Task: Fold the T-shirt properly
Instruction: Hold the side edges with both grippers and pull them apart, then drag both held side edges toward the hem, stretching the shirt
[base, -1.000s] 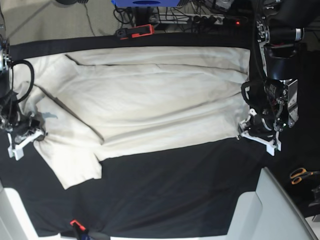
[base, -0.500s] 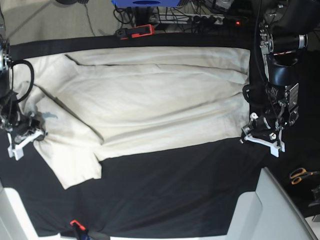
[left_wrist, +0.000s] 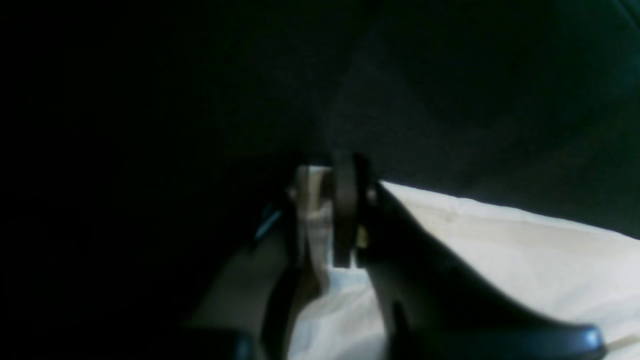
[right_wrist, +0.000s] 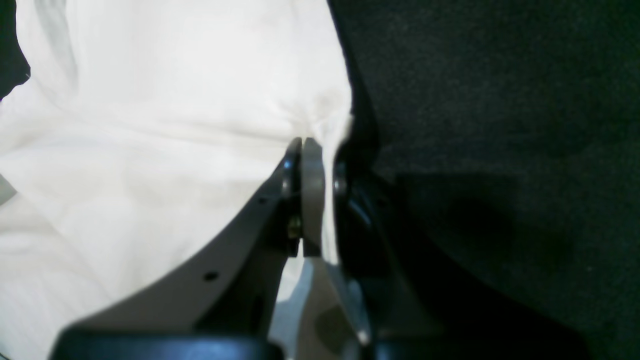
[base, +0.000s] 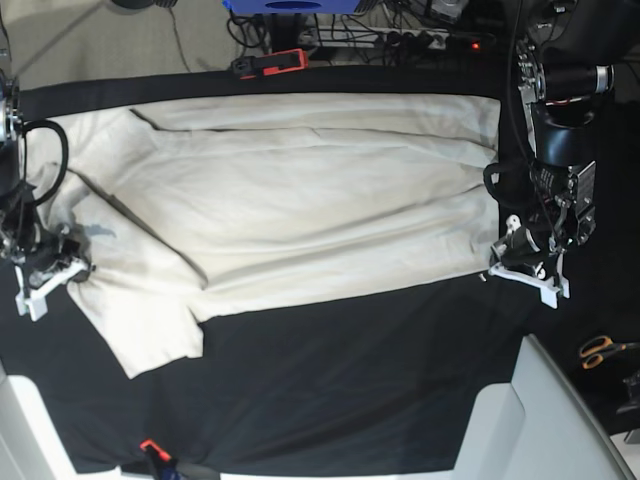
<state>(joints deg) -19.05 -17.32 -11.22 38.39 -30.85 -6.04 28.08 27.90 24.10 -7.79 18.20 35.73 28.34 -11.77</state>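
Our left gripper (base: 524, 268) now drawn in from its earlier spread stance, jaws nearly together at the hem corner of the T-shirt (base: 300, 200), a sliver of cream cloth between our fingers (left_wrist: 344, 210), wrist shifted slightly since a second ago

Left gripper (base: 522, 270) fingers pinched near-shut, right gripper (base: 45, 280) fingers clamped

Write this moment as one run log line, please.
stage: grasping edges | left gripper: closing on T-shirt hem | right gripper: shut on T-shirt
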